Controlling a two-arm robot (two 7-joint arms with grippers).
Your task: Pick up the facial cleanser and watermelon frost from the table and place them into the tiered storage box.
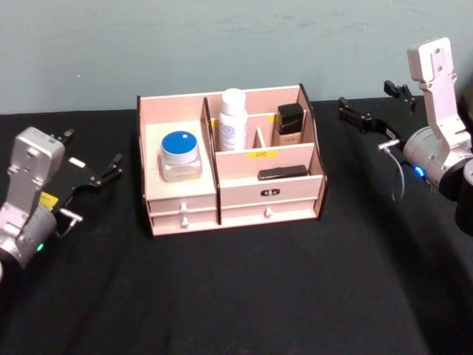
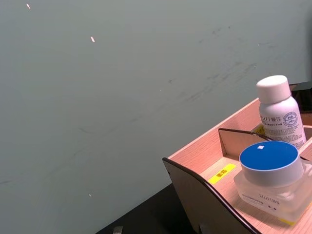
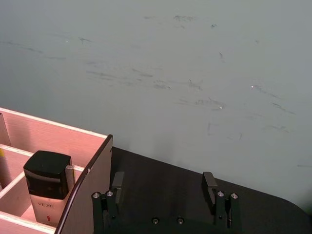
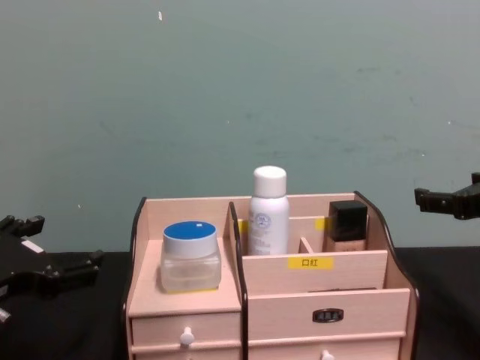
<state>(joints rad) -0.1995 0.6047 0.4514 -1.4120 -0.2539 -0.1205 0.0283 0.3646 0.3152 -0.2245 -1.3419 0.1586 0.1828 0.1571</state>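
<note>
The tiered storage box (image 1: 181,200) stands mid-table, pale wood with dark curved sides and small drawers. Its left tier holds a clear jar with a blue lid (image 1: 179,155) (image 2: 270,175) (image 4: 190,255). A white bottle (image 1: 232,120) (image 2: 278,114) (image 4: 268,211) stands at the back. A beige bottle with a black cap (image 1: 289,124) (image 3: 48,192) (image 4: 346,227) is at the back right. A dark flat item (image 1: 282,173) lies in the front compartment. I cannot tell which of these is the facial cleanser or the watermelon frost. My left gripper (image 1: 89,155) (image 4: 52,244) is open left of the box. My right gripper (image 1: 366,96) (image 3: 164,187) is open to its right, raised.
A black cloth (image 1: 244,296) covers the table, with bare room in front of the box and on both sides. A plain grey-green wall (image 4: 240,90) rises close behind the box.
</note>
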